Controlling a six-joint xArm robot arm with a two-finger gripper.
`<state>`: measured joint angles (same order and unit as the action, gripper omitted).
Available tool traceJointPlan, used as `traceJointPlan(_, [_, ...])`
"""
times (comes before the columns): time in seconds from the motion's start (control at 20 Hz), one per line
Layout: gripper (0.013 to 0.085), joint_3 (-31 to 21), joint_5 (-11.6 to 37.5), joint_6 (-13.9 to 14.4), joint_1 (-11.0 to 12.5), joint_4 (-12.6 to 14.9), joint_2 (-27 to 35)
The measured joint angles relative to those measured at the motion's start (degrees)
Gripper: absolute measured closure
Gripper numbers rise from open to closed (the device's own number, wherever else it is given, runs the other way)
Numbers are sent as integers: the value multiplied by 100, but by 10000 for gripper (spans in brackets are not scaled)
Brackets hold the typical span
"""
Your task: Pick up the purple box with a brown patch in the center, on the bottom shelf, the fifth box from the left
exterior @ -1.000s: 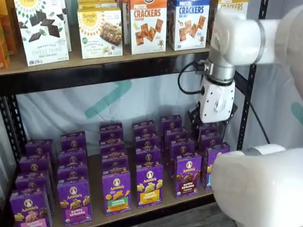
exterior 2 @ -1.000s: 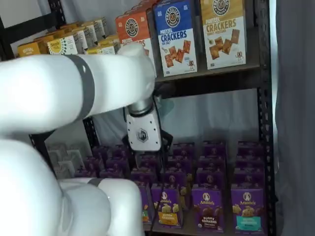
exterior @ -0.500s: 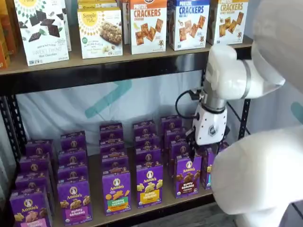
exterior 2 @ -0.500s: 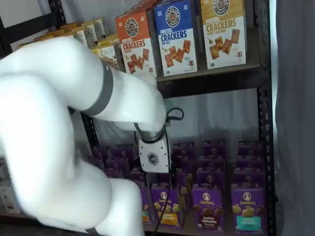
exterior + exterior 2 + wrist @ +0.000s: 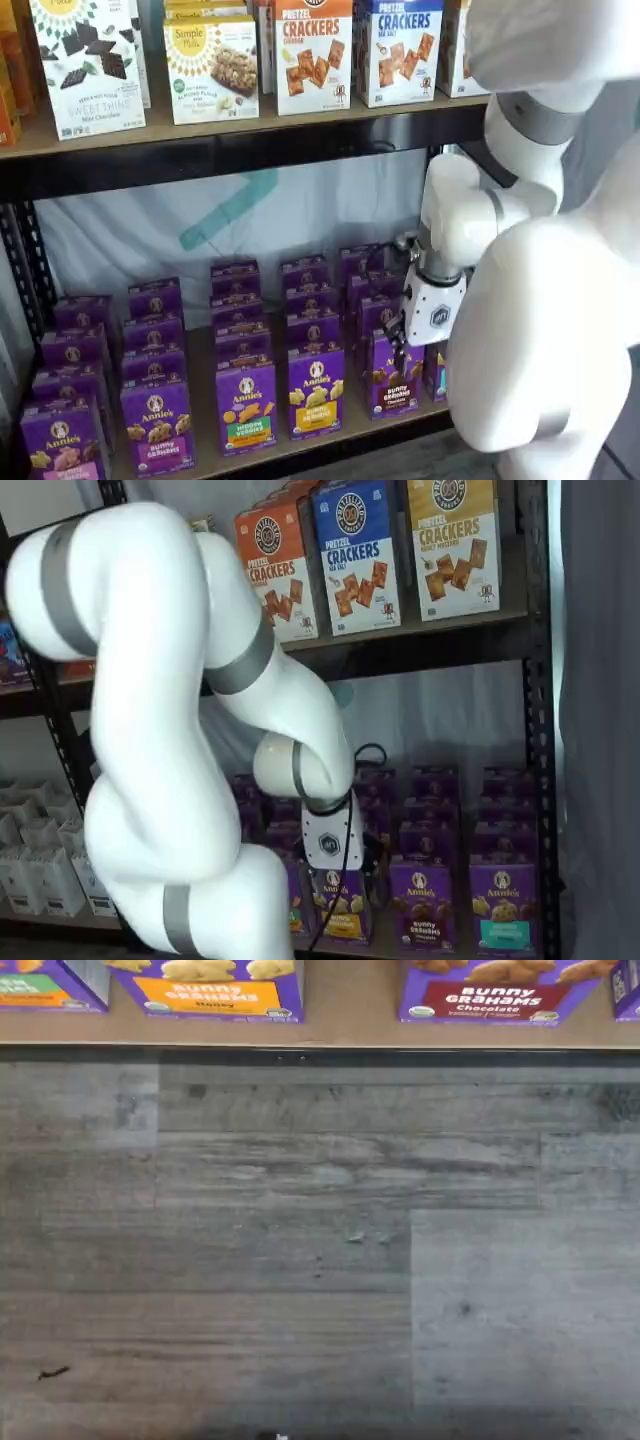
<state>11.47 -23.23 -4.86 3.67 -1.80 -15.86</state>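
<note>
The purple box (image 5: 385, 385) stands upright in the front row of the bottom shelf (image 5: 330, 438), with brown bunny crackers pictured mid-front. It also shows in a shelf view (image 5: 421, 905) and in the wrist view (image 5: 495, 995), where a "Chocolate" band is readable at the shelf's front edge (image 5: 350, 1022). My gripper (image 5: 400, 350) hangs just in front of and above this box, its white body covering the box's top right. In a shelf view the gripper (image 5: 350, 875) sits low before the front row. Its fingers are mostly hidden. No box is between them and the jaws stand wide.
A yellow-banded honey box (image 5: 316, 392) and a green-banded box (image 5: 246, 405) stand left of the purple box, and a teal-banded box (image 5: 503, 905) stands right of it. The upper shelf (image 5: 200, 135) carries cracker boxes. A black rack post (image 5: 545, 730) rises at the right. Grey plank floor (image 5: 320, 1260) lies below.
The arm has folded downward and the gripper has dropped almost straight down to just in front of the front row, by the purple box. No box has moved.
</note>
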Motion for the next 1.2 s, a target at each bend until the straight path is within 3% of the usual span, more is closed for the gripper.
traceJointPlan(0.2, [130, 147, 569, -4, -35, -22, 811])
traceJointPlan(0.35, [130, 262, 936, -184, -110, -271, 1294])
traceJointPlan(0.55, [130, 495, 1299, 180, -147, 73, 1934])
traceJointPlan(0.65, [130, 604, 1481, 116, -216, -52, 2213])
traceJointPlan(0.75, [130, 705, 1661, -112, -314, -369, 2466])
traceJointPlan(0.9, [130, 904, 1888, -1130, -630, -1693, 2834])
traceJointPlan(1.05, [130, 1105, 1999, -1264, -687, -1895, 3154])
traceJointPlan(1.2, [130, 1312, 2118, -1716, -842, -2491, 3443])
